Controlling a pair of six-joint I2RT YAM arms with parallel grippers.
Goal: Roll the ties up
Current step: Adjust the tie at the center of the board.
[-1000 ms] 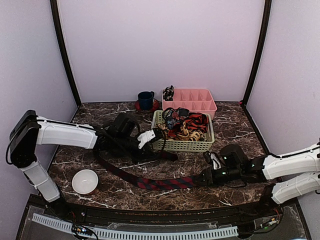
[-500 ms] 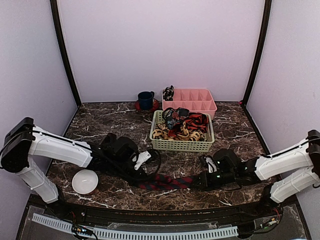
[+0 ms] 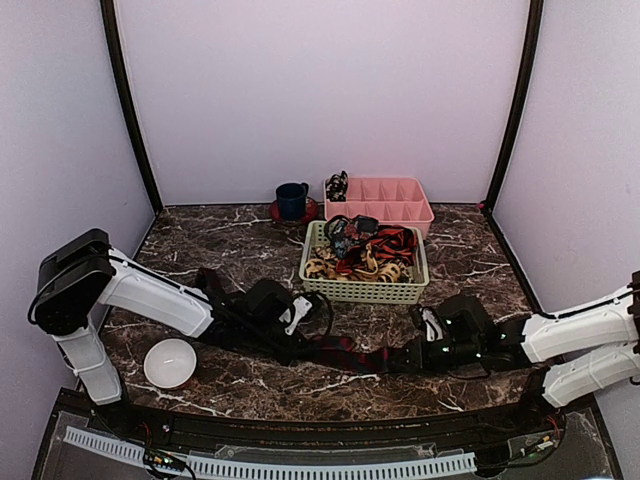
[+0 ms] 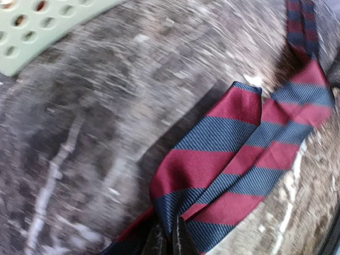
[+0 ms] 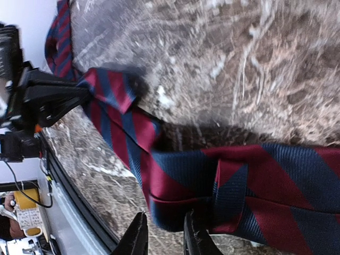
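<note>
**Clerk:** Item one, far left?

**Checker:** White bowl [image 3: 170,362], on the marble table [image 3: 220,240] near the front edge, apart from everything else.

**Clerk:** Item two?

**Checker:** Left gripper [image 3: 300,345], low over the table, right of the bowl. In its wrist view the left gripper [image 4: 169,239] had its jaws pressed together, pinching one end of the striped tie [image 4: 223,159].

**Clerk:** At the back?

**Checker:** Blue mug [image 3: 292,199] on a red saucer [image 3: 275,213], against the rear wall. Just beside it to the right was a pink divided tray [image 3: 380,213].

**Clerk:** The tie itself?

**Checker:** Striped tie [image 3: 350,355], dark with red diagonals. It lay on the table in front of the green basket [image 3: 360,292], stretched between the two grippers. It was doubled over at the left end and folded at the right.

**Clerk:** The basket's contents?

**Checker:** Loose ties [image 3: 365,255], red-and-black and leopard-print, heaped together.

**Clerk:** Last item?

**Checker:** Right gripper [image 3: 408,355], at the tie's right end. In its wrist view the right gripper [image 5: 164,234] had its jaws slightly apart, at the folded edge of the striped tie [image 5: 255,180].
</note>
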